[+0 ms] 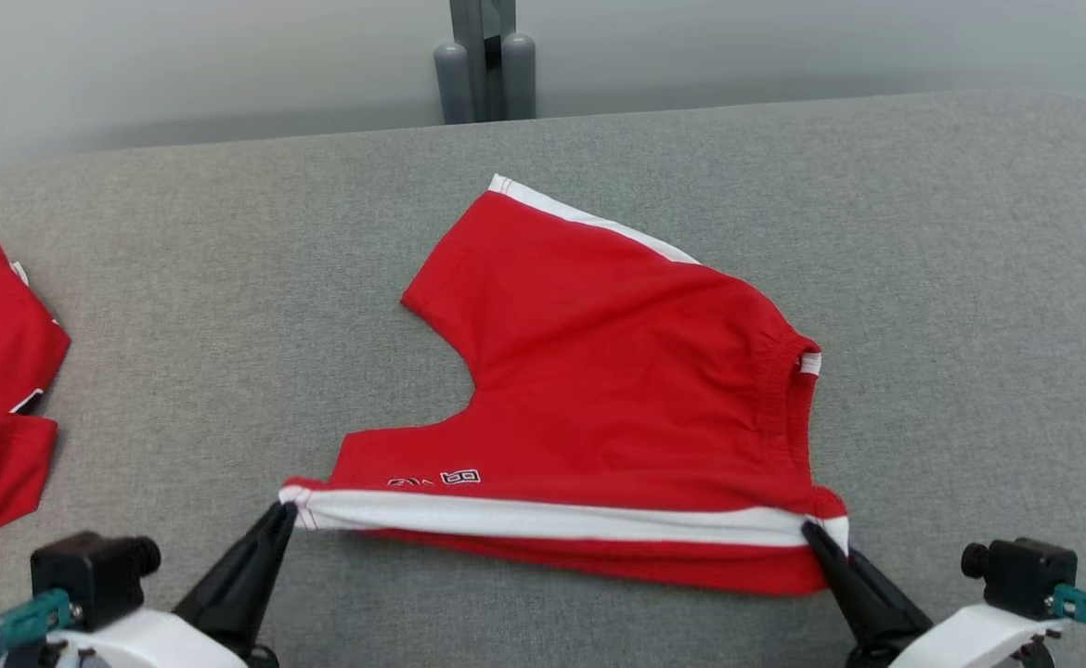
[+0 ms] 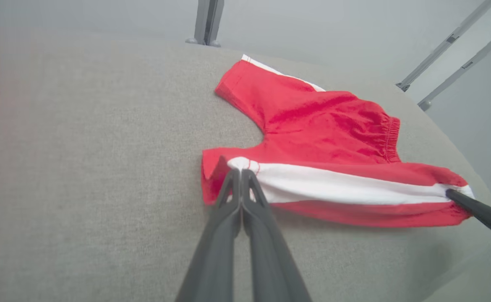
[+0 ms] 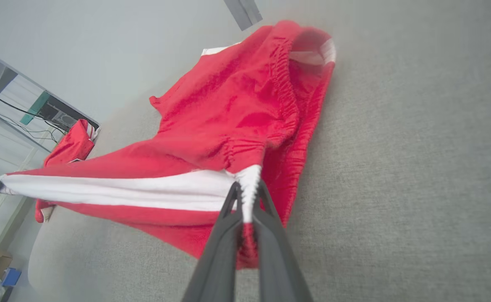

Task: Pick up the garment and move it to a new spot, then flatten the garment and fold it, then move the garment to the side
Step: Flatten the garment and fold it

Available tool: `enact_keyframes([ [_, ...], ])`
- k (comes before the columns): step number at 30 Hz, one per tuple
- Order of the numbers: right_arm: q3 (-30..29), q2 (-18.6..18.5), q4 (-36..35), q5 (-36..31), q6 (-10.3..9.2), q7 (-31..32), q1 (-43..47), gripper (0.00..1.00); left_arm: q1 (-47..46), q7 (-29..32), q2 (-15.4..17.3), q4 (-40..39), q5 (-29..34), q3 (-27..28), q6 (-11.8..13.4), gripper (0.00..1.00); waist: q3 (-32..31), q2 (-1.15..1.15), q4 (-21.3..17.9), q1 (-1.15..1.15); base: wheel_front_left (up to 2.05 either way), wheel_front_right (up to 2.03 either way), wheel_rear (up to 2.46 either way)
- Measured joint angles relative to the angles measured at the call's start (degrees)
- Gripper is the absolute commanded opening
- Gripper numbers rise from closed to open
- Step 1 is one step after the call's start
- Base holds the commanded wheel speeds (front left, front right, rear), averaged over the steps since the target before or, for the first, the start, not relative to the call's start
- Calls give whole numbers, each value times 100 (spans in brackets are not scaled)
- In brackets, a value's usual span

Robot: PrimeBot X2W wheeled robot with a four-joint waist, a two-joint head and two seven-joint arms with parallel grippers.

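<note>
The left claw (image 1: 285, 507) and the right claw (image 1: 811, 531) each gripped the striped edge of the red shorts (image 1: 617, 371), so the fold probably needed both carrying it forward together.

Bright, even diffuse light; faint shadow under garment (image 1: 617, 371); wrist views bowed, edges soft.
</note>
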Motion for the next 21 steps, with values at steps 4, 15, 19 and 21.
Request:
enact_keyframes([
  [4,-244,350,56,-205,0,-94,-354,0,-727,208,209,21,224,-37,-193,0,132,0,-103,0,0,0,0],
  [15,-76,531,766,-105,0,-820,-1803,0,-3461,999,-41,1479,-15,-245,-1028,0,816,0,-373,0,0,0,0],
  [19,191,533,1226,75,0,-1218,-2405,0,-4411,1290,-205,2471,-110,-377,-1374,0,1084,0,-540,0,0,0,0],
  [21,380,538,1470,166,0,-1378,-2683,0,-4849,1412,-275,2929,-113,-438,-1533,0,1201,0,-648,0,0,0,0],
])
